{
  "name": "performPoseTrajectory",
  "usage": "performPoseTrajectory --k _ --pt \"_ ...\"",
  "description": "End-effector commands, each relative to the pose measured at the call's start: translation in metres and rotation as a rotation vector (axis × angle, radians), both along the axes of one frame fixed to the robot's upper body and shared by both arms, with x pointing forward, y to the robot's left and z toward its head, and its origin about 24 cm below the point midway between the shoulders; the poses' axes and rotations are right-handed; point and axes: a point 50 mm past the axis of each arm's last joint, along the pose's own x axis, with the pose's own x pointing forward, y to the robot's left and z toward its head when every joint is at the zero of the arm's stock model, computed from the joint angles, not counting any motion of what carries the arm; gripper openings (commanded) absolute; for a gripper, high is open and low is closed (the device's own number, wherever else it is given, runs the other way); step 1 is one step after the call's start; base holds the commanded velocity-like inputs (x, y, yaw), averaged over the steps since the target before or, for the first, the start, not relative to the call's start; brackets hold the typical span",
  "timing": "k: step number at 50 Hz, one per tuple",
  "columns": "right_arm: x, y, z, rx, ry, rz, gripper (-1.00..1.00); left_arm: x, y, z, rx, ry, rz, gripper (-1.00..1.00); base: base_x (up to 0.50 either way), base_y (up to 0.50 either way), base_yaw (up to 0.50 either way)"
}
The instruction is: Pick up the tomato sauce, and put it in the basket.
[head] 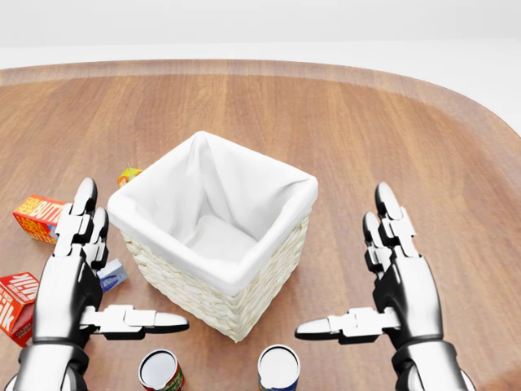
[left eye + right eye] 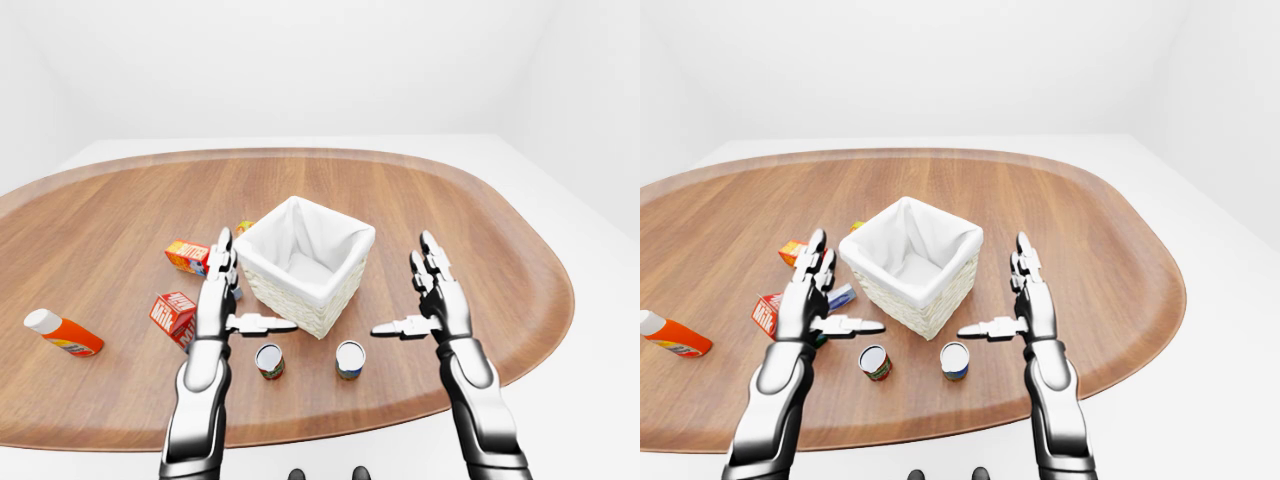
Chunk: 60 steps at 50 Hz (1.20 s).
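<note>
Square woven wicker basket (image 1: 244, 297), white cloth-lined, on wood-grain oval table (image 1: 391, 122).

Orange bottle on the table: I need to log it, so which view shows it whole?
The left-eye view: the orange bottle lies complete, white cap included, at far left. The right-eye view crops its cap end at the edge; the head view misses it.

White arms, black joints; each robot hand (image 1: 69, 289) five-fingered.

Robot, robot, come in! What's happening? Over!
Both hands open, left hand, right hand. Red can untouched, beside basket. Nothing blocking.
</note>
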Motion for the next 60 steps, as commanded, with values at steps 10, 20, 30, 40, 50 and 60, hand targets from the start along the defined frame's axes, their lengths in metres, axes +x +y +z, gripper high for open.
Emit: performPoseTrajectory --k 10,20,30,40,50,60 --pt "0.000 -0.001 -0.001 0.001 0.002 -0.003 1.00 -0.001 0.005 0.007 0.108 -0.024 0.025 1.00 0.00 0.00 0.00" --pt "0.000 -0.001 0.000 0.001 0.003 -0.004 1.00 -0.003 0.004 0.010 0.149 -0.032 0.021 1.00 0.00 0.00 0.00" --pt "0.001 -0.001 -0.001 0.001 0.005 -0.004 1.00 -0.005 0.003 0.013 0.189 -0.043 0.012 1.00 0.00 0.00 0.00" --pt "0.001 -0.001 -0.001 0.001 0.005 -0.004 1.00 -0.005 0.004 0.016 0.228 -0.051 0.016 1.00 0.00 0.00 0.00" --pt "0.002 -0.002 -0.001 0.003 0.009 -0.007 1.00 -0.005 0.005 0.016 0.263 -0.044 0.018 1.00 0.00 0.00 0.00" --pt "0.003 -0.002 -0.003 0.004 0.011 -0.008 1.00 -0.006 0.005 0.019 0.321 -0.052 0.022 1.00 0.00 0.00 0.00"
